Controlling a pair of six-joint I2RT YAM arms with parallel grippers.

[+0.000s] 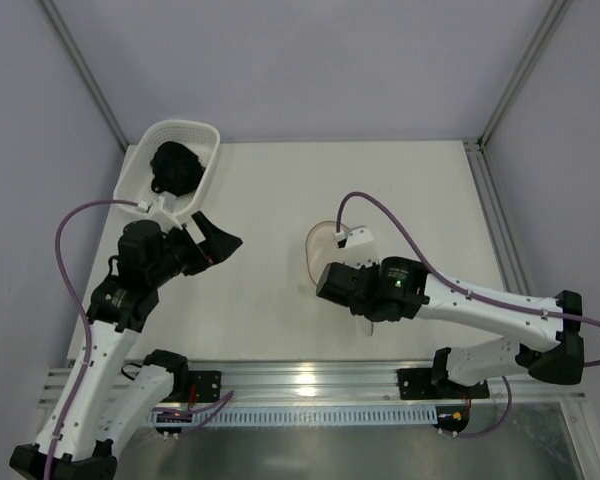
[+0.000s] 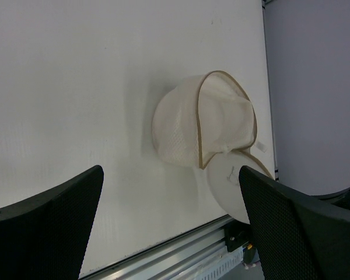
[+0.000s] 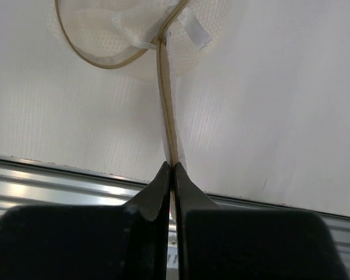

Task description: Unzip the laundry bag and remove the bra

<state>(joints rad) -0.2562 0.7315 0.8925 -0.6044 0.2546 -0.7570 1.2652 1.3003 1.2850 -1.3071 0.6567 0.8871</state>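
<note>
The laundry bag (image 1: pixel 323 245) sits mid-table, a white mesh clamshell with a tan zipper rim, and it gapes open (image 2: pixel 181 128). One disc-like half hangs off toward the near rail. My right gripper (image 3: pixel 172 166) is shut on the tan-edged rim of that half, with the rest of the bag (image 3: pixel 105 29) beyond it. In the top view that gripper is hidden under its own wrist. A black bundle that looks like the bra (image 1: pixel 175 168) lies in the white basket. My left gripper (image 1: pixel 215 242) hovers open and empty just in front of the basket, its jaws wide apart (image 2: pixel 170 175).
The white perforated basket (image 1: pixel 208 140) stands at the table's far left corner. An aluminium rail (image 1: pixel 310 378) runs along the near edge, close under the held half of the bag. Frame posts rise at the back corners.
</note>
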